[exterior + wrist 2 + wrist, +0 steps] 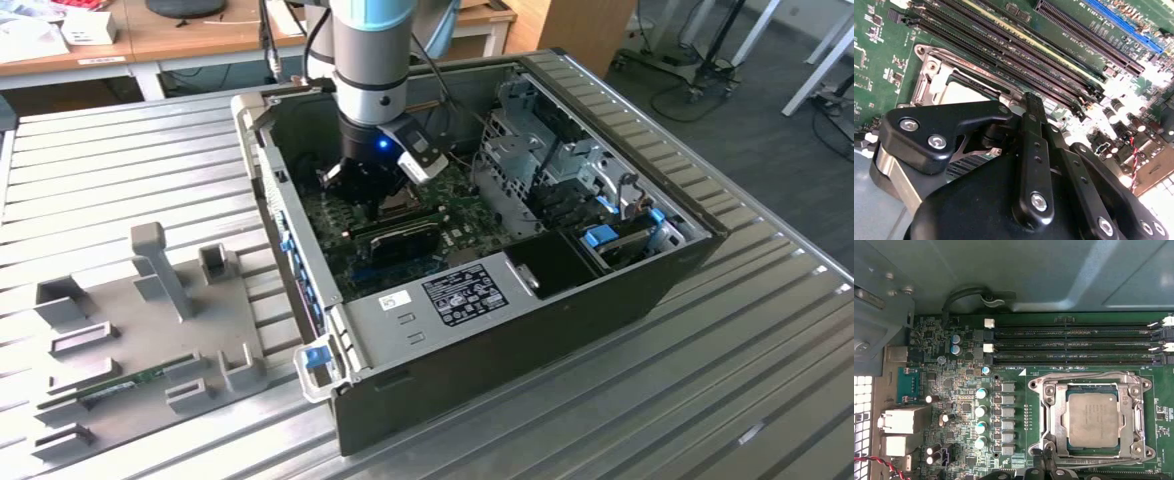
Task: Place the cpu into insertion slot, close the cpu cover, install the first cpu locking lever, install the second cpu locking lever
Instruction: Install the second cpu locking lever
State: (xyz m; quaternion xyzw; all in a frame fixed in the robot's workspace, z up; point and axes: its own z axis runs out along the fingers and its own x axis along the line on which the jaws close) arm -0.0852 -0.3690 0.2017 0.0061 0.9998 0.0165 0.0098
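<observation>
Already seated cpu, cover closed

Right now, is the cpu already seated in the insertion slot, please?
Yes, the cpu lies flat inside the insertion slot, framed by the cpu cover.

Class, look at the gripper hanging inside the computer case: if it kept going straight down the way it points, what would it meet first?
Most likely the processor socket: the gripper points down at the board, and the first wrist view shows the metal cover with the chip in its window. Depth is unclear, so the cover's near edge could come first.
</observation>
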